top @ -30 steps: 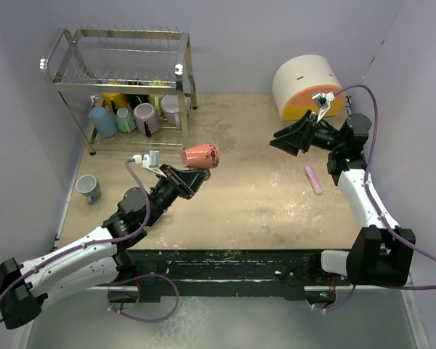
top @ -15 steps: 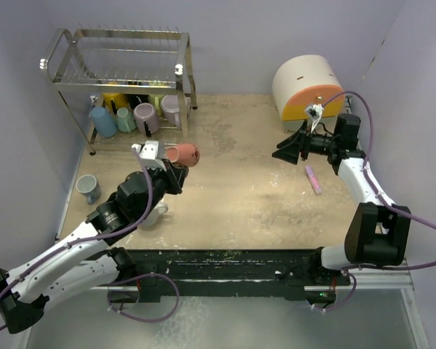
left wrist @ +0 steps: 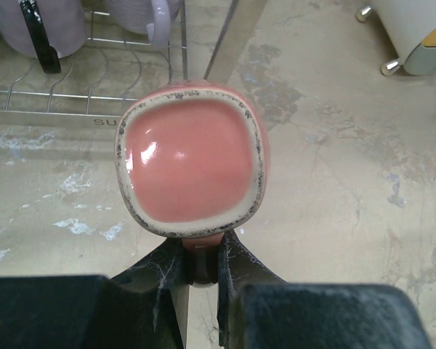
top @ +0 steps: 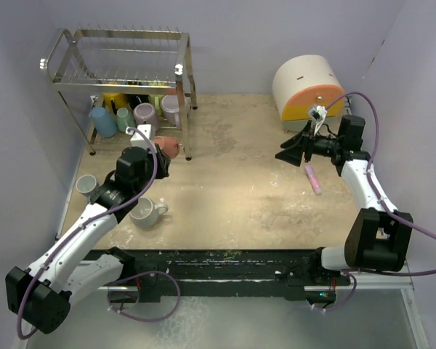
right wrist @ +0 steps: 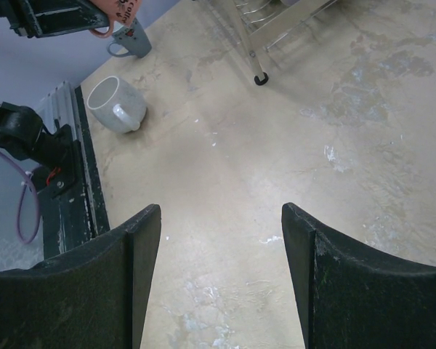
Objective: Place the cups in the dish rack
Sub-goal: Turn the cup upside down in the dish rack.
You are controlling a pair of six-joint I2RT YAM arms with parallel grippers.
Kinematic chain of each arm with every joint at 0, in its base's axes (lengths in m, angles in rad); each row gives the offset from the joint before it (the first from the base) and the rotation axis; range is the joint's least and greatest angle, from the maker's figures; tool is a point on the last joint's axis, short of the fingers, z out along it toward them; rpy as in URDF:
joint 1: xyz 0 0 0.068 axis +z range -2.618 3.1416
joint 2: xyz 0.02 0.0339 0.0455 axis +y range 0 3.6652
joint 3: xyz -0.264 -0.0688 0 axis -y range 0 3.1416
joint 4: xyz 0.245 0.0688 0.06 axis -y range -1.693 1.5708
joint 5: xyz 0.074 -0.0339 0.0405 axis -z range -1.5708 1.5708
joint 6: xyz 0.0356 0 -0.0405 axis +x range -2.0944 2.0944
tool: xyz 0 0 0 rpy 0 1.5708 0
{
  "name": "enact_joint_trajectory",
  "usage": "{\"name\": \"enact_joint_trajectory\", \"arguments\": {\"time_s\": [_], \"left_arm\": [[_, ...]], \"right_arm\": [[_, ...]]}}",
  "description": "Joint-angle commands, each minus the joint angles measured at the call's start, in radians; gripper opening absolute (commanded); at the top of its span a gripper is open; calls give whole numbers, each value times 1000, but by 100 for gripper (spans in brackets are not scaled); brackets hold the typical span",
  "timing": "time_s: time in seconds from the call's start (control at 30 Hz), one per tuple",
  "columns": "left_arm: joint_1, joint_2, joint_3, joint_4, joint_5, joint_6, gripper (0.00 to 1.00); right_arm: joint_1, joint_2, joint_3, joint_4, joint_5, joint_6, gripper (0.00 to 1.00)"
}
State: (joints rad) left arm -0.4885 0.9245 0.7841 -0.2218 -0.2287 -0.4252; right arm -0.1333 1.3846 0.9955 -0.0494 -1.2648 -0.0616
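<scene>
My left gripper (top: pixel 162 155) is shut on the handle of a salmon cup (top: pixel 168 145), held just in front of the dish rack (top: pixel 116 67) beside its front right leg. In the left wrist view the cup's base (left wrist: pixel 191 160) faces the camera above the closed fingers (left wrist: pixel 236 254). Several cups stand in the rack's lower tier: blue (top: pixel 103 121), teal (top: pixel 125 118), lavender (top: pixel 145 116). A grey-blue cup (top: pixel 86 187) and a pale cup (top: pixel 147 212) are on the table at the left. My right gripper (top: pixel 285 150) hovers open and empty at the right.
A cream-and-orange box (top: pixel 307 87) stands at the back right. A small pink stick (top: pixel 313 179) lies beneath the right arm. In the right wrist view the pale cup (right wrist: pixel 118 105) and the rack's leg (right wrist: pixel 258 73) lie far ahead of the right gripper (right wrist: pixel 221 218).
The left arm has carried the salmon cup left and back, from mid-table to the rack's front right corner. The right arm has swung slightly and then held still, jaws open.
</scene>
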Motion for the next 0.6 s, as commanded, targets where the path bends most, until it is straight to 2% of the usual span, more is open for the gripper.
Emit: {"name": "enact_joint_trajectory", "arguments": {"time_s": [0.0, 0.3, 0.57], "left_arm": [[84, 27, 64, 125, 115, 15, 0], [260, 158, 64, 245, 286, -26, 0], [331, 281, 89, 325, 321, -52, 0]], "right_arm": [[-11, -35, 32, -9, 3, -29, 70], [-18, -35, 33, -12, 9, -33, 69], [-24, -32, 35, -15, 9, -35, 70]]}}
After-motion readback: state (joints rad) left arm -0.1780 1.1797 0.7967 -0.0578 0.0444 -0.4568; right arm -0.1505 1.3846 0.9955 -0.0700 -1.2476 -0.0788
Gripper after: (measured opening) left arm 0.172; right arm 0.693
